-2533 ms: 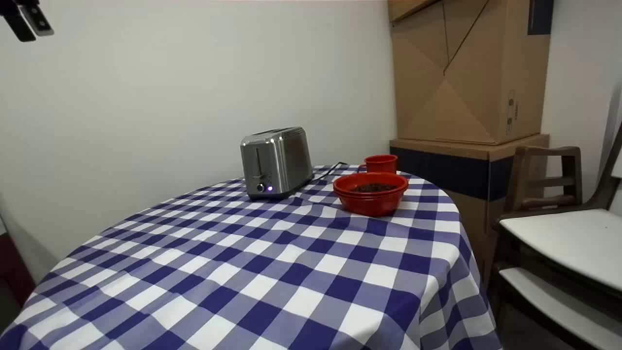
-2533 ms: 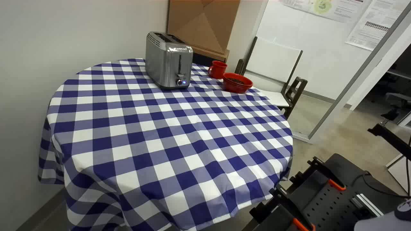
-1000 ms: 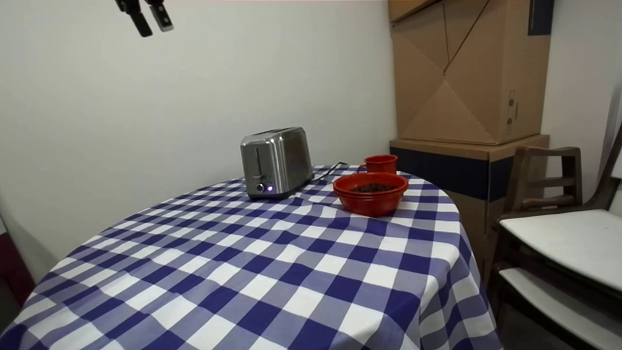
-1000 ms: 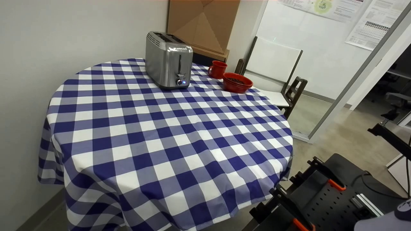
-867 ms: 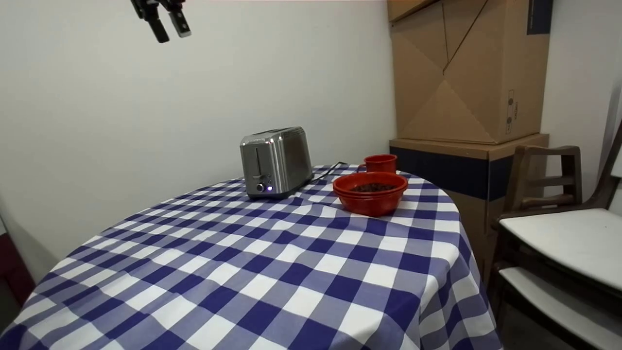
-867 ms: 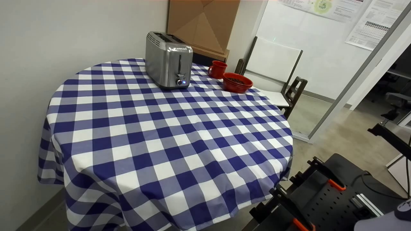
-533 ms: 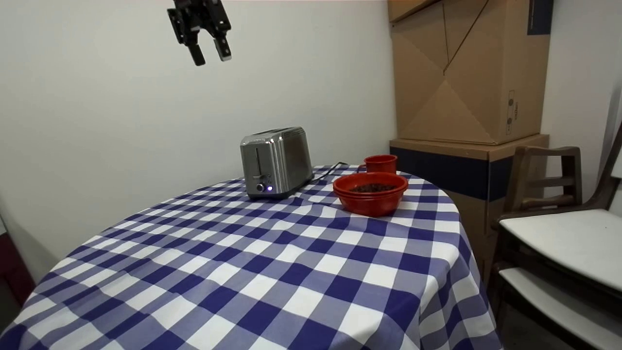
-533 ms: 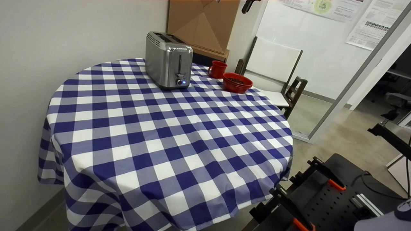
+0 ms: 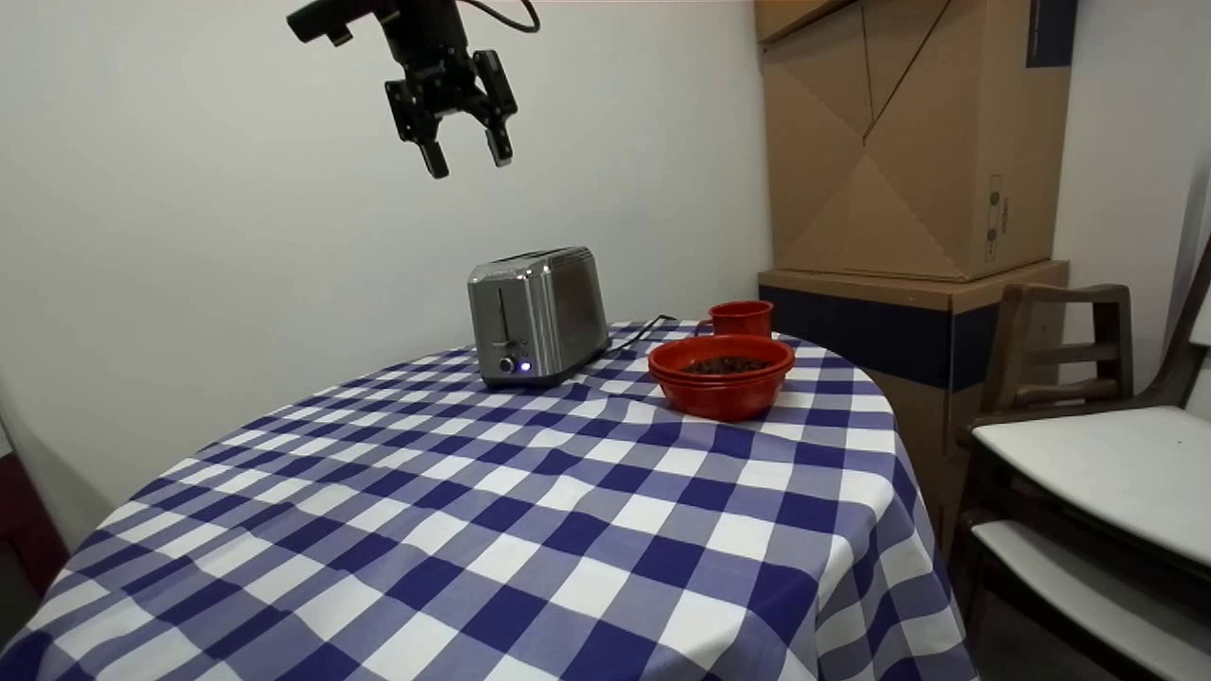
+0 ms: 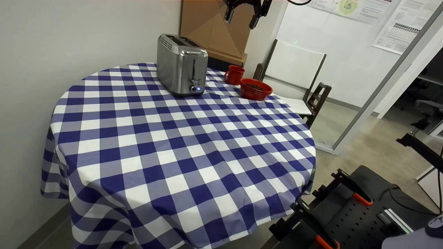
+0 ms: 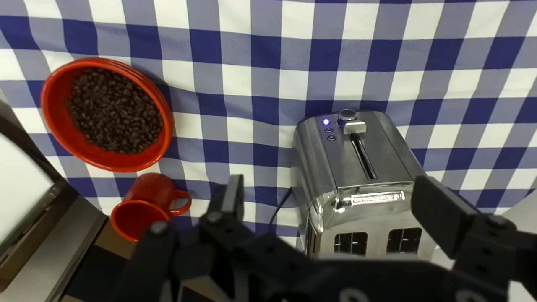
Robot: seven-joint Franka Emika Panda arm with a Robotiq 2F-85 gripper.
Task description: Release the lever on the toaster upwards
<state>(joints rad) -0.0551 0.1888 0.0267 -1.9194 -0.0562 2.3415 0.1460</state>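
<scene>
The brushed-silver toaster (image 9: 539,317) stands upright on the checked cloth, also in an exterior view (image 10: 169,69). Its lever (image 10: 195,81) sits at the low end of its slot, just above the knob. In the wrist view the silver lever (image 11: 355,126) lies beside the round knob (image 11: 348,115) and a lit blue-white light (image 11: 326,121). My gripper (image 9: 470,168) is open and empty, high above the toaster and apart from it. It shows at the top edge of an exterior view (image 10: 240,24). In the wrist view its fingers (image 11: 440,214) stand wide apart over the toaster's top.
A red bowl (image 9: 724,395) of dark beans and a red mug (image 9: 743,320) stand beside the toaster. A black cord (image 9: 646,331) runs behind it. A wall (image 9: 236,189) is close behind the table (image 9: 454,567). Boxes (image 9: 870,170) and chairs (image 9: 1097,454) stand past the table.
My gripper has come in from the upper left of an exterior view, moving right and down. It has also come into view at the top of the other exterior view. The toaster has not moved.
</scene>
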